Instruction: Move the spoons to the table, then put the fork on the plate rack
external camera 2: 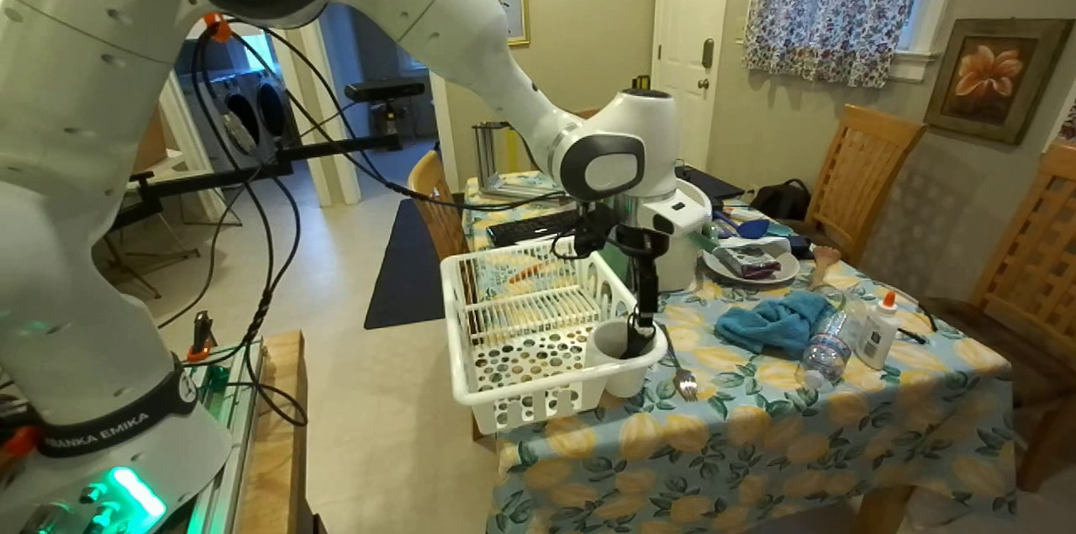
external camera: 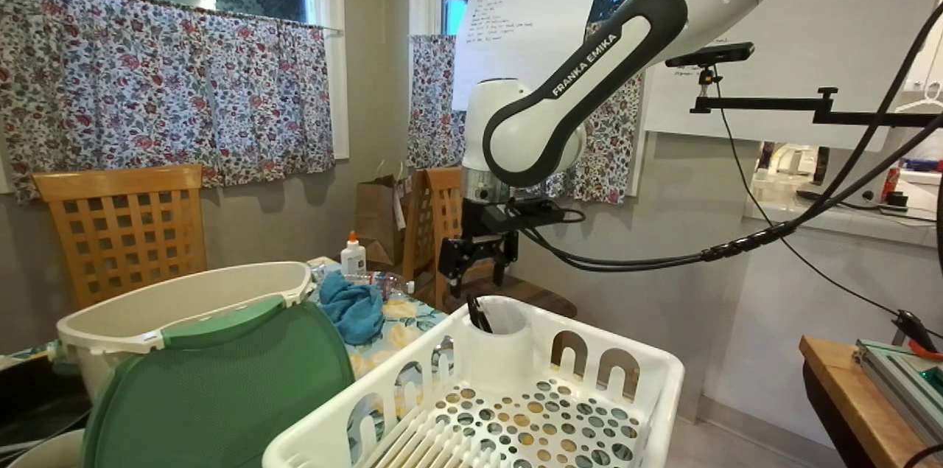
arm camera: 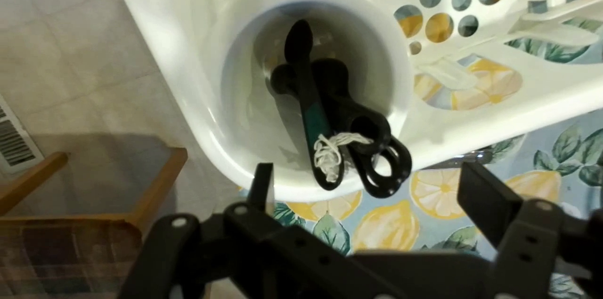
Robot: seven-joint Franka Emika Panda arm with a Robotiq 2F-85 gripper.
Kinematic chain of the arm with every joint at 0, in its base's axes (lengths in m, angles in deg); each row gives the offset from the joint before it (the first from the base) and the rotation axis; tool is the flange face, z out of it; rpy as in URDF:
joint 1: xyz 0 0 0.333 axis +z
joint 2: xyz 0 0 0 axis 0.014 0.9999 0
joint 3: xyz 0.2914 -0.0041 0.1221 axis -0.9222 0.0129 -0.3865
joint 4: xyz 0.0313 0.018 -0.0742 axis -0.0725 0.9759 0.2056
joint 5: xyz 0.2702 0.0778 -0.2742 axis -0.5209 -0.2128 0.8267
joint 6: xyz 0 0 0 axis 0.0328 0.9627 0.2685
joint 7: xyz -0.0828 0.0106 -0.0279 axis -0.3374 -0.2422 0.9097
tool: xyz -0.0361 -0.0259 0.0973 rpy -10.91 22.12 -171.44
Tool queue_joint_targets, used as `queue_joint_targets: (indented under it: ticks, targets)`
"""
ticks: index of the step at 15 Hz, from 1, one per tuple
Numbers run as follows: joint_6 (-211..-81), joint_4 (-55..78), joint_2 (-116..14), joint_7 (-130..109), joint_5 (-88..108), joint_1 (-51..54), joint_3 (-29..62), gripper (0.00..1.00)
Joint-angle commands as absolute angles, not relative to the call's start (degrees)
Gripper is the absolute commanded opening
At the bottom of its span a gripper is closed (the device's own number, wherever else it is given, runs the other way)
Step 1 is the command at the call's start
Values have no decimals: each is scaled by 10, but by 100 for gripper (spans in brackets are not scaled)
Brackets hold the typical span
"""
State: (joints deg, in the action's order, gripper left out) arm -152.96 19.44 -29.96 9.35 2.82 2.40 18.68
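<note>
Plate rack [external camera: 595,361] cut off below in an exterior view, utensils [external camera: 479,315] partly hidden in cup [external camera: 495,361], handwriting [external camera: 501,0] illegible

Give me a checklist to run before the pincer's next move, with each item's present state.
1. Pincer open: ok, jaws stand apart.
2. Spoons exposed: ok, some handles poke past the rim of the cup.
3. Spoons free to separate: cannot tell; white string lies on their handles.
4. Pincer low enough to grip: cannot tell.
5. Spoons on the table: not ok, they lean in the cup.
6. Fork located: ok, on the table beside the plate rack.
</note>
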Motion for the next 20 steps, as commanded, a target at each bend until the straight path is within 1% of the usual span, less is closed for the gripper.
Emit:
queue_joint_targets:
  ticks: [1, 2, 3, 4, 5, 7, 12, 13, 14, 18, 19, 20]
  targets:
    - [-1527, 151, -262, 137, 21, 37, 201, 73]
    - [-1526, 145, -257, 142, 21, 38, 201, 72]
    - [-1523, 140, -253, 145, 19, 37, 200, 70]
    - [-1522, 135, -250, 148, 18, 37, 200, 64]
    - [-1521, 131, -246, 151, 17, 37, 200, 54]
    - [-1518, 124, -242, 156, 15, 36, 199, 42]
    - [-1519, 119, -244, 168, 13, 36, 201, 5]
    - [-1520, 118, -245, 171, 14, 36, 202, 1]
    - [-1520, 117, -245, 174, 14, 36, 202, 0]
    - [-1521, 117, -250, 179, 15, 36, 202, 0]
    - [-1522, 120, -255, 176, 15, 37, 200, 26]
    - [-1524, 123, -259, 173, 14, 36, 198, 27]
